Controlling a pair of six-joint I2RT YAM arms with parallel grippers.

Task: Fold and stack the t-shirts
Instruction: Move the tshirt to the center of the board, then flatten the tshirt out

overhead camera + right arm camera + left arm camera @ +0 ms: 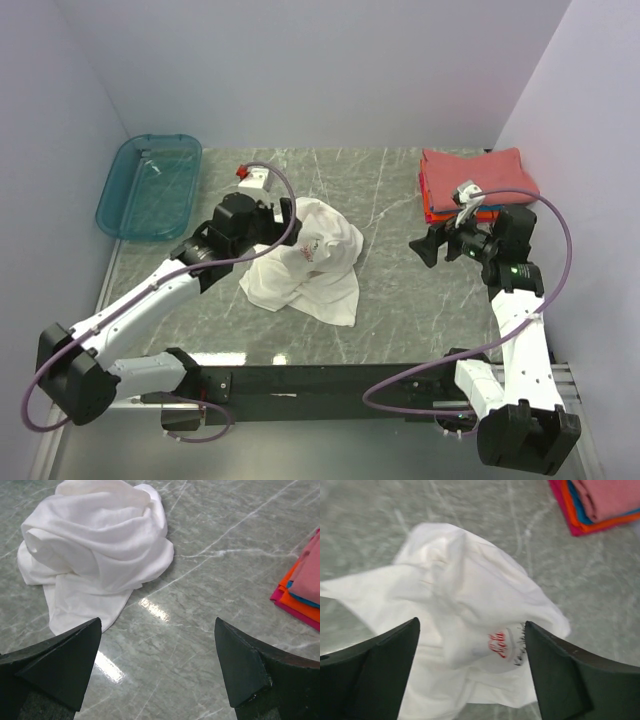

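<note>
top view: the white tee point(305, 262) lies crumpled on the surface point(400, 300), well apart from the folded stack point(475, 180).
left wrist view: the left fingers point(370, 670) hang spread and empty over the print; best to pinch 1 loose edge, not the bunch.
right wrist view: the right fingers point(55, 665) are released too; they should probably take the opposite corner.

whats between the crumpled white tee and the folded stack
Nothing but bare marble table; the right wrist view shows white tee and folded stack apart.

Both arms reach forward and bend inward, left claw point(471, 630) and right claw point(157, 627) spread wide.
</note>
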